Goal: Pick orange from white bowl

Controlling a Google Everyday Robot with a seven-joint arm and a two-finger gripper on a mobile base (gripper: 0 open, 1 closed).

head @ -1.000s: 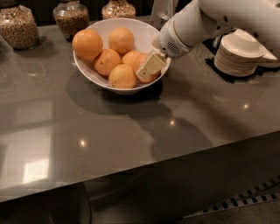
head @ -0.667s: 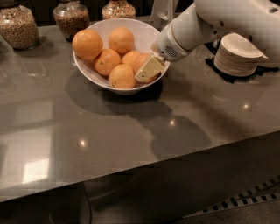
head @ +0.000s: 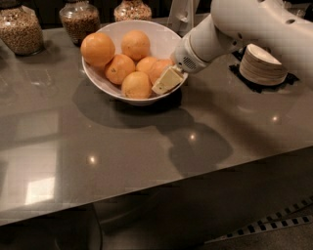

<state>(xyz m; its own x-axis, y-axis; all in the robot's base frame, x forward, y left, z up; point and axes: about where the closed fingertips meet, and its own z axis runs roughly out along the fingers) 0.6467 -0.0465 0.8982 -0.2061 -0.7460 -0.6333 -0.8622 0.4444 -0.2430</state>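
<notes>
The white bowl (head: 105,80) stands at the back of the grey counter and holds several oranges. A deeper reddish orange (head: 159,69) lies at the bowl's right side, between a paler one (head: 145,64) and the rim. My gripper (head: 165,82) reaches into the bowl from the right, on the end of the white arm (head: 230,29). Its cream tip lies against the reddish orange and next to the front orange (head: 136,85). The arm hides the lower right side of the reddish orange.
Three glass jars of grains (head: 18,28) (head: 79,20) (head: 131,9) stand behind the bowl. A stack of small white dishes (head: 263,64) sits on a dark mat at the right, under the arm. The counter's front edge (head: 156,188) runs across the lower frame.
The gripper has sunk slightly lower into the right side of the bowl, closer onto the reddish orange. The oranges and bowl have not moved.
</notes>
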